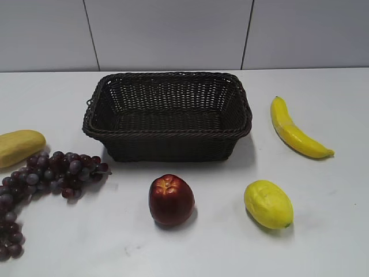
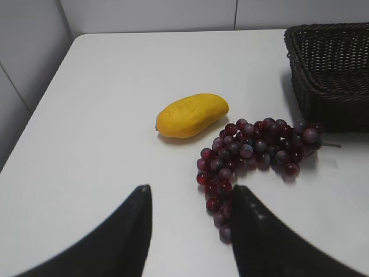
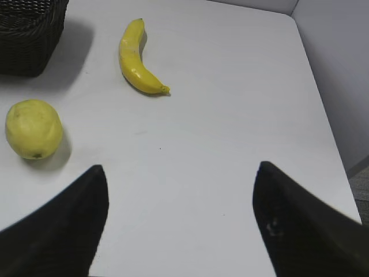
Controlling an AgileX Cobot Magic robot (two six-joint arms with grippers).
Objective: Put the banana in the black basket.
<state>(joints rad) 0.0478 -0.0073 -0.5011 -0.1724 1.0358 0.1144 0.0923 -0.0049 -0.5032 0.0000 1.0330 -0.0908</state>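
Note:
The banana (image 1: 295, 131) lies on the white table to the right of the black basket (image 1: 167, 134); it also shows in the right wrist view (image 3: 136, 60), far ahead and left of my right gripper (image 3: 181, 173). The basket is empty and shows at a corner of the left wrist view (image 2: 331, 72) and the right wrist view (image 3: 26, 34). My right gripper is open wide and empty above bare table. My left gripper (image 2: 191, 193) is open and empty above the table next to the grapes. Neither gripper shows in the exterior view.
Dark red grapes (image 1: 55, 173) (image 2: 253, 153) and a blunt pale-yellow fruit (image 1: 18, 147) (image 2: 192, 115) lie at the left. A red apple (image 1: 171, 199) and a lemon (image 1: 268, 203) (image 3: 33, 128) lie in front of the basket. A table edge runs at the right (image 3: 328, 121).

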